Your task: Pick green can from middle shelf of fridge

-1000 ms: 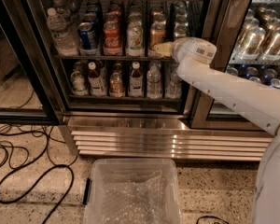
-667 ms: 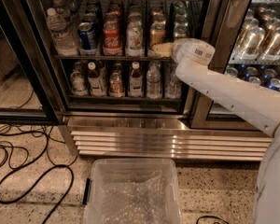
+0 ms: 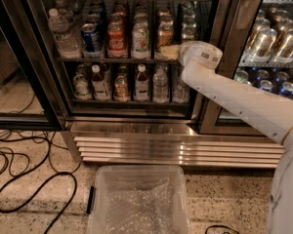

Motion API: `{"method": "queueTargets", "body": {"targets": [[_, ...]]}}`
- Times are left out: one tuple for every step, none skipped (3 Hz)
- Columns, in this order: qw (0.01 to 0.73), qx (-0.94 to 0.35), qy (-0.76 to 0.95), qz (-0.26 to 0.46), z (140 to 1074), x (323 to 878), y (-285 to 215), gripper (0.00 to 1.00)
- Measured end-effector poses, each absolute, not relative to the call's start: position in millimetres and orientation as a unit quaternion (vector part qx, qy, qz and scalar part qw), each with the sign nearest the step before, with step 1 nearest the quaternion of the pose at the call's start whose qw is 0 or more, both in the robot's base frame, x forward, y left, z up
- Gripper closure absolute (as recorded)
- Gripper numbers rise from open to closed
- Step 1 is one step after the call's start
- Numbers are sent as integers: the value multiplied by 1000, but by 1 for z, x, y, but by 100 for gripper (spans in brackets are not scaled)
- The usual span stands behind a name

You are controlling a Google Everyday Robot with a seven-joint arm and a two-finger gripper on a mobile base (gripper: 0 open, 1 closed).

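Camera view. Green can (image 3: 140, 40) upright at the front rail of the middle shelf (image 3: 112, 60) in the fridge (image 3: 136, 128). Packed in tight: red cola can (image 3: 116, 39) just left of the green can, orange-gold can (image 3: 164, 33) just right of it, barely a gap on either side; touching or not, cannot tell. Further cans ranked behind the green can. Open room only in front of the green can, out past the rail.

Pincer (image 3: 168, 51) just right of the green can and lower, at the shelf edge before the orange-gold can; open or closed, cannot tell. White arm (image 3: 234, 99) slanting off down and to the right of the green can. Well below the green can, steel grille (image 3: 176, 150), then a clear bin (image 3: 136, 169) on the floor.

Against a second ago: pincer and arm slightly further left and down; no visible shift of green can.
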State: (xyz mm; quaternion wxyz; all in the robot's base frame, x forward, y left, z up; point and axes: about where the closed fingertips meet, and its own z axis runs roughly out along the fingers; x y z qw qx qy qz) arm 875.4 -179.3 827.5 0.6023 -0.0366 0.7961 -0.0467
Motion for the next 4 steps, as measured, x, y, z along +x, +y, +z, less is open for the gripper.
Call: {"method": "queueTargets", "body": {"targets": [[602,-36,796,-47,828,875,-177,32],[603,-27,796,-49,827,877,-182,32],[603,-25,796,-49,828,877,-181,33],[603,-18,796,-50,827,877,-184,30]]}}
